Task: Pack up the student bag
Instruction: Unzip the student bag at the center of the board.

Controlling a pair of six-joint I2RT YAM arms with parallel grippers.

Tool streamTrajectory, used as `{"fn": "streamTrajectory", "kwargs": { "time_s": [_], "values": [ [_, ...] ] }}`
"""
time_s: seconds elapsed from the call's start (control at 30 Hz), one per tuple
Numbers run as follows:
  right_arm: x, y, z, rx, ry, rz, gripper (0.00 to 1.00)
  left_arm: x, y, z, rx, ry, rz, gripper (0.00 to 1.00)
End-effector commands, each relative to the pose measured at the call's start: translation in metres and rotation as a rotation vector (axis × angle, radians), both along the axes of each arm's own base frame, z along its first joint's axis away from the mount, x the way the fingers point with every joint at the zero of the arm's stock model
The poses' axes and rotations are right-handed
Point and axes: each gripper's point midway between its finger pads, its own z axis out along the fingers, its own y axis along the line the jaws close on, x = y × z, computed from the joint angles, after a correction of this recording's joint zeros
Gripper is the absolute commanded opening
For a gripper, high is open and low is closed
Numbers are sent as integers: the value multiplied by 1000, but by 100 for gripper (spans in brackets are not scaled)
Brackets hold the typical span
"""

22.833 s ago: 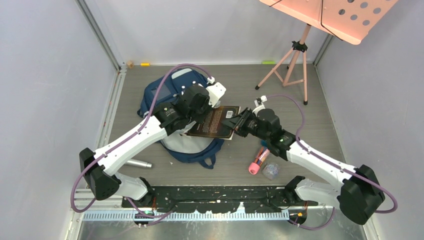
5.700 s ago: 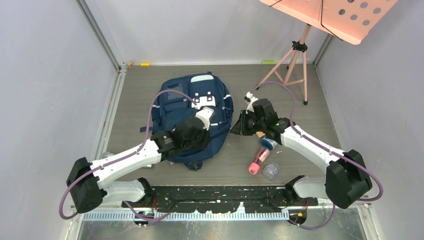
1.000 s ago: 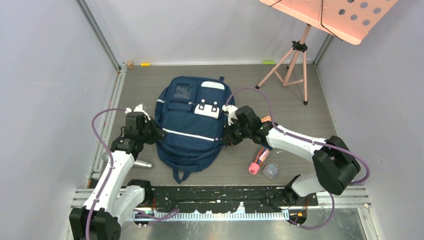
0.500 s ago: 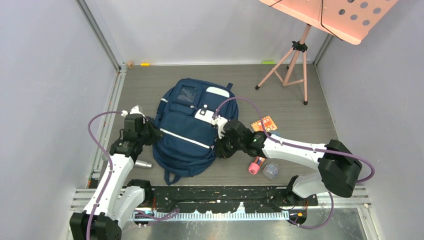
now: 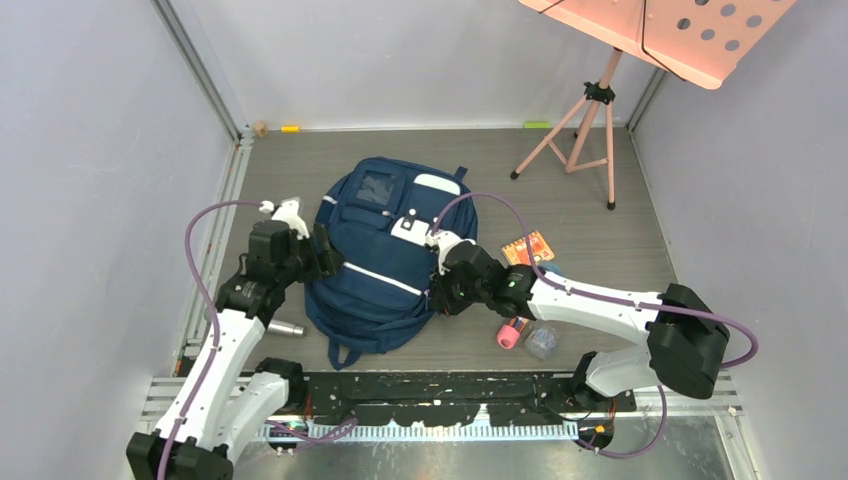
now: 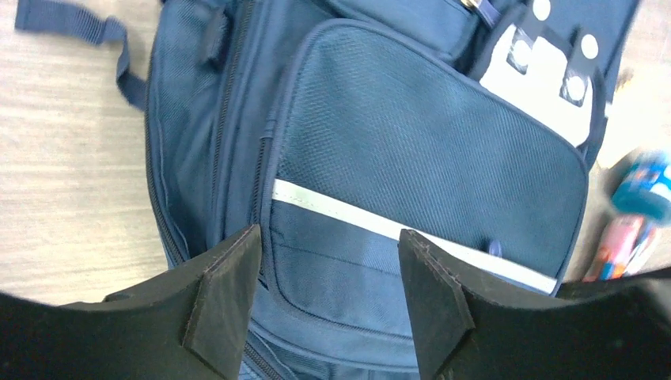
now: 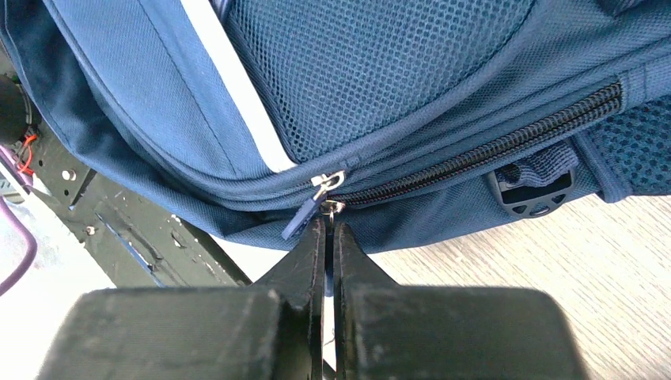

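Left claw [image 5: 326, 252] stands part open at the 9 o'clock edge of the navy backpack [image 5: 380, 285], which lies front-up in the middle of the surface [image 5: 600, 170]. At its 4 o'clock side, the right claw [image 7: 329, 223] pinches the zipper pull [image 7: 332, 207].

Navy student bag [image 5: 381, 288], lying flat, front pocket up

Can't ID blurred pink/blue items [image 6: 629, 229] at rt edge, left wrist view. Can't see whole music stand [image 5: 660, 25], cut by top edge, nor all of silver cylinder [image 5: 287, 327], partly behind left arm [image 5: 228, 345].
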Motion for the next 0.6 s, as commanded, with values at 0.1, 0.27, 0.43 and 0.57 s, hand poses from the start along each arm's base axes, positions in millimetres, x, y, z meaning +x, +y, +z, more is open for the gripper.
{"fn": "streamTrajectory", "kwargs": {
  "time_s": [0.1,0.27,0.43,0.57],
  "values": [
    [29,5,38,110,-45,-109,1,-19,-53,33,150,-138,-391,65],
    [34,-2,36,156,-11,-139,1,-29,-65,30,271,-103,-575,65],
    [41,-13,36,202,8,-181,1,-29,-38,35,524,-149,-551,66],
    [44,-18,35,223,25,-196,1,-47,-53,35,546,-169,-688,66]
  ]
}}
